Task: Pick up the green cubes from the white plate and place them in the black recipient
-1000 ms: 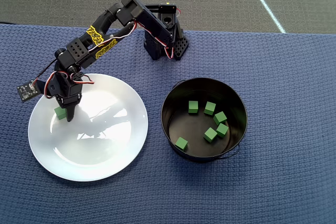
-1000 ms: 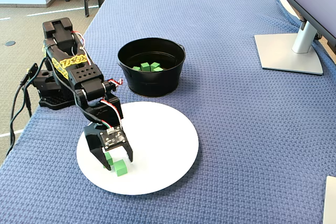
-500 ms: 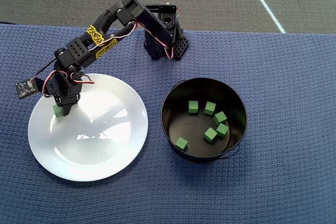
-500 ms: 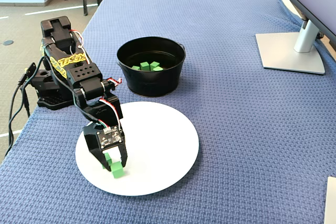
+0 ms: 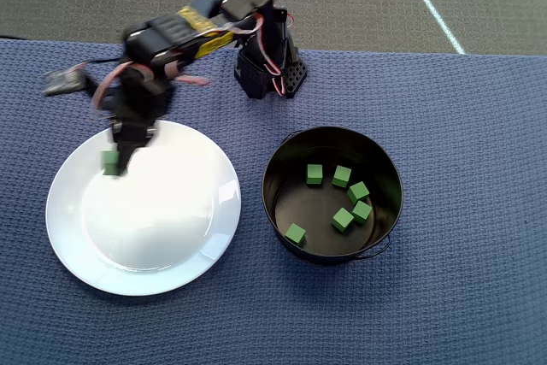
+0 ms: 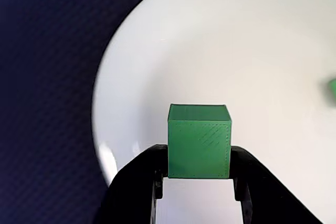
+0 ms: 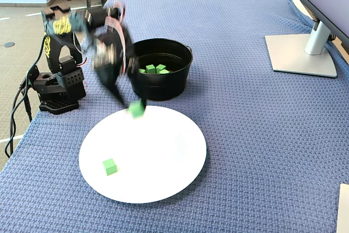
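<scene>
My gripper [image 6: 198, 155] is shut on one green cube [image 6: 199, 141] and holds it over the white plate [image 6: 220, 51], near its rim. In the overhead view the held cube [image 5: 109, 161] is at the plate's [image 5: 154, 237] upper left. In the fixed view the held cube [image 7: 136, 108] hangs above the plate's [image 7: 158, 162] far edge. A second green cube [image 7: 109, 166] lies on the plate's near left, and only a green sliver [image 6: 333, 88] of one shows at the wrist view's right edge. The black recipient [image 5: 286, 160] holds several green cubes [image 5: 342, 220] and stands just beyond the plate [image 7: 161, 85].
The arm's base [image 5: 269, 70] stands at the cloth's far edge in the overhead view and at the left [image 7: 54, 88] in the fixed view. A grey monitor stand [image 7: 300, 53] sits at the right. A blue woven cloth [image 7: 245, 135] covers the table.
</scene>
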Controlling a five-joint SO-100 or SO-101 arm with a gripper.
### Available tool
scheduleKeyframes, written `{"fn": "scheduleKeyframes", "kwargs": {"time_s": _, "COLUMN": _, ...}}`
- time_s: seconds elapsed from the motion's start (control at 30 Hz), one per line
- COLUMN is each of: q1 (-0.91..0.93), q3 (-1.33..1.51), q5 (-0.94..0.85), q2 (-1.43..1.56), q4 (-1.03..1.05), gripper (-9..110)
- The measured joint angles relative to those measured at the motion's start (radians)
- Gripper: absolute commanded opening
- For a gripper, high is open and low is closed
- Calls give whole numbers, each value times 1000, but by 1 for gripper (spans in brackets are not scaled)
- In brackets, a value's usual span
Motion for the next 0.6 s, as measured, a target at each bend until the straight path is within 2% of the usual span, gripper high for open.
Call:
{"fn": "scheduleKeyframes", "kwargs": {"time_s": 0.17, "q1": -262, "q3": 132, "q5": 347, "q2": 172, "q4": -2, "gripper": 0}}
{"fn": "scheduleKeyframes", "kwargs": {"time_s": 0.33, "q1": -549, "q3": 282, "q5": 650, "q2": 215, "q4": -78, "gripper": 0}}
{"fn": "scheduleKeyframes", "kwargs": {"time_s": 0.47, "q1": -764, "q3": 362, "q5": 818, "q2": 186, "q4": -144, "gripper": 0}}
{"fn": "scheduleKeyframes", "kwargs": {"time_s": 0.6, "q1": -922, "q3": 396, "q5": 896, "q2": 155, "q4": -173, "gripper": 0}}
